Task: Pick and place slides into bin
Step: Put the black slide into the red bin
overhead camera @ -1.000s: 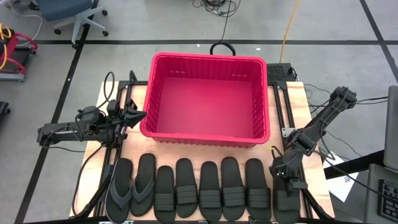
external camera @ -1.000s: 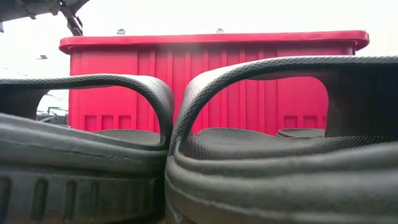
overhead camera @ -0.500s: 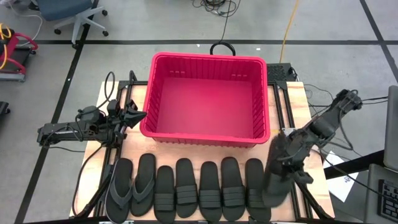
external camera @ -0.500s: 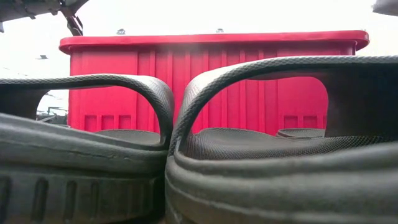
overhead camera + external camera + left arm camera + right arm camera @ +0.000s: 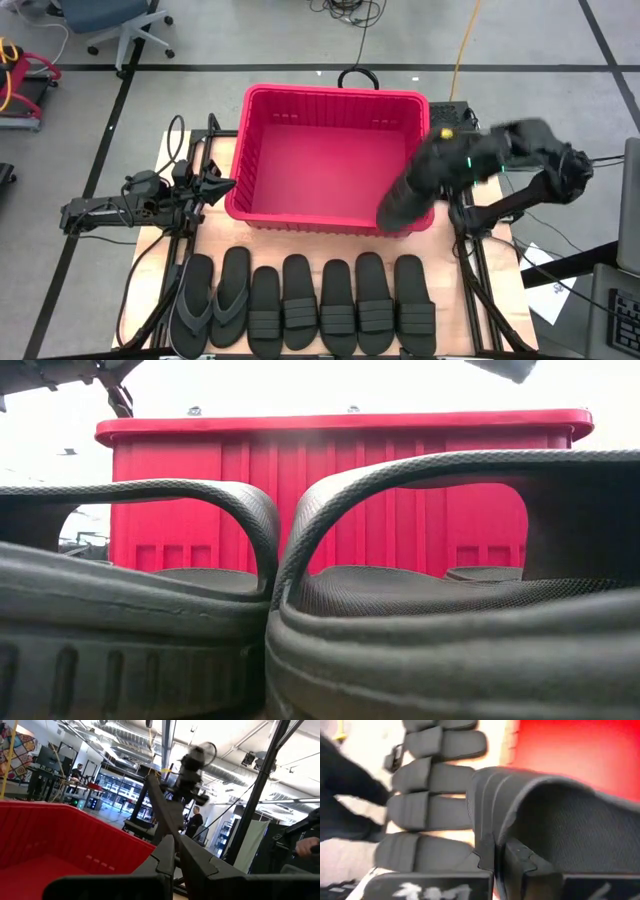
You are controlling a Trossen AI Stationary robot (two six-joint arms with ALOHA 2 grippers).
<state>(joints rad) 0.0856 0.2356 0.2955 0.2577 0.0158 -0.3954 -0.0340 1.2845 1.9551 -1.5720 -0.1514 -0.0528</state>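
Note:
The bin [image 5: 335, 110], a large red basket, stands at the table's far middle. In front of it lies a row of black slides [image 5: 338, 305], with two thong flip-flops [image 5: 210, 300] at its left end. My right gripper [image 5: 445, 165] is shut on one banded slide [image 5: 405, 195], up in the air over the bin's near right corner. The same slide [image 5: 560, 820] fills the right wrist view. My left gripper [image 5: 228, 185] waits shut beside the bin's left wall. The low view shows two slides [image 5: 400, 590] close up, with the bin [image 5: 340, 490] behind them. My right gripper pinches the slide at the foot of its ribbed band [image 5: 487, 827], on one long side of the sole. One finger [image 5: 485, 857] is outside the band and the other [image 5: 522, 857] on the footbed side. The fingers slant down. The slide hangs tilted, clear of table and bin.
The bin's black loop handle [image 5: 355, 75] sticks out at its far side. A metal frame [image 5: 460, 215] borders the table right of the bin. Bare wood [image 5: 455, 305] lies at the row's right end. Cables and a chair [image 5: 120, 25] are on the floor beyond.
My right gripper has risen from the right end of the row and swung toward the bin, turning as it went. The slide has come up off the table with it and now hangs over the bin's near right corner.

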